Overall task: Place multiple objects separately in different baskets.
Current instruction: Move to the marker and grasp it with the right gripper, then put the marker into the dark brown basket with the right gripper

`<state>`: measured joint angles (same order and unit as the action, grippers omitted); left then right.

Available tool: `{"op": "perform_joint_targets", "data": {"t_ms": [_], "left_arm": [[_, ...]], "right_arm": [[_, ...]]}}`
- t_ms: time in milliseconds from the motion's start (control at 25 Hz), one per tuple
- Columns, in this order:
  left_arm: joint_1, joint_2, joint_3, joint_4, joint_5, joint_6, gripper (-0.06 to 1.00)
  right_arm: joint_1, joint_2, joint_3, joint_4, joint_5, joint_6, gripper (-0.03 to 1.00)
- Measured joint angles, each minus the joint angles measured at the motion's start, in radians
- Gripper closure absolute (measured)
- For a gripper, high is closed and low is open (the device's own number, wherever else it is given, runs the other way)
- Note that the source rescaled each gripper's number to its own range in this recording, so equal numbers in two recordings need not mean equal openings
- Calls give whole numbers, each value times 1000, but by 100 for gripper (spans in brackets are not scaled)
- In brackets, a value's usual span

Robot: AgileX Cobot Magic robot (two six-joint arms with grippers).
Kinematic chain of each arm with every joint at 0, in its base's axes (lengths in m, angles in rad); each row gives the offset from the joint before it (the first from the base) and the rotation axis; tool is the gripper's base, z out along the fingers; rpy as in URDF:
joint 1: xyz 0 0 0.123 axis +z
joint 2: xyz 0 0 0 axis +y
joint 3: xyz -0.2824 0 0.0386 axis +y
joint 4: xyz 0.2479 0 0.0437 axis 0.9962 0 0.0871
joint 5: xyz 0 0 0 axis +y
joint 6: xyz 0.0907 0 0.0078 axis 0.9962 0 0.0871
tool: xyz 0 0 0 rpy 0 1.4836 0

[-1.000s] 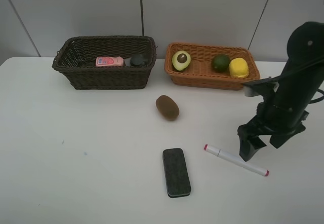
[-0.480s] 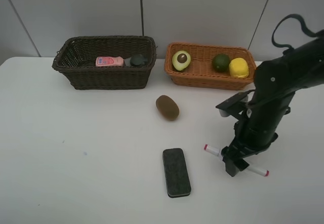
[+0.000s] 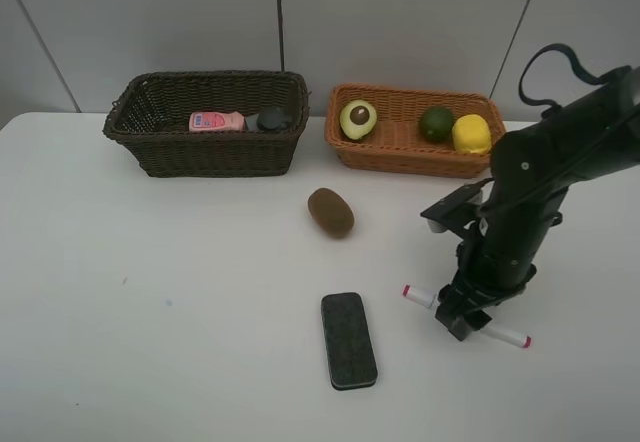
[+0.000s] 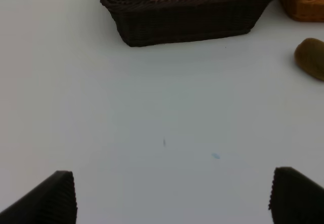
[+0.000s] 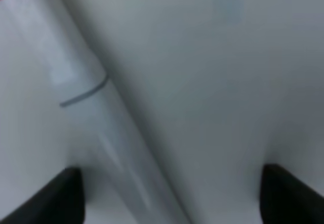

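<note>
Table (image 3: 150,342): white and flat, taken as the dial.

Dark basket (image 3: 205,152) at 11 o'clock holds the pink bottle (image 3: 216,121) and green bottle (image 3: 270,119).

Tan basket (image 3: 400,157) at 1 o'clock holds the avocado (image 3: 358,119), green fruit (image 3: 436,124) and lemon (image 3: 471,133).

Right gripper (image 3: 462,320) is down at 4 o'clock, its fingers (image 5: 55,198) apart astride the marker (image 3: 424,298). Table shows on either side of the barrel, and no clamp is seen.

Left gripper (image 4: 174,196) is spread wide and empty above bare table.

Eraser (image 3: 349,340) lies at 6 o'clock and the kiwi (image 3: 330,212) near centre, both loose.

The marker lies flat. Judgement: it is light, rigid, smooth and round, so liable to roll or pivot. Grip it across the barrel at mid-length.
</note>
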<state>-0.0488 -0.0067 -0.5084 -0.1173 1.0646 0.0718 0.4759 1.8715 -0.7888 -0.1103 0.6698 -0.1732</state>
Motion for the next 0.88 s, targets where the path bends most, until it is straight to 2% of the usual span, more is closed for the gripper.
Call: {"op": "perform_joint_targets", "data": {"t_ms": [120, 160, 320, 440, 640, 760, 880], "left_arm": [[0, 0, 0, 0, 0, 0, -5], [0, 0, 0, 0, 0, 0, -5], [0, 0, 0, 0, 0, 0, -5], [0, 0, 0, 0, 0, 0, -5], [0, 0, 0, 0, 0, 0, -5], [0, 0, 0, 0, 0, 0, -5], [0, 0, 0, 0, 0, 0, -5]], "right_arm": [[0, 0, 0, 1, -6, -1, 87], [0, 0, 0, 3, -4, -1, 97], [0, 0, -11, 10, 12, -3, 96], [0, -5, -43, 16, 65, -3, 96], [0, -116, -193, 28, 88, -3, 96], [0, -135, -332, 96, 30, -18, 96], [0, -121, -461, 253, -127, -86, 96]]}}
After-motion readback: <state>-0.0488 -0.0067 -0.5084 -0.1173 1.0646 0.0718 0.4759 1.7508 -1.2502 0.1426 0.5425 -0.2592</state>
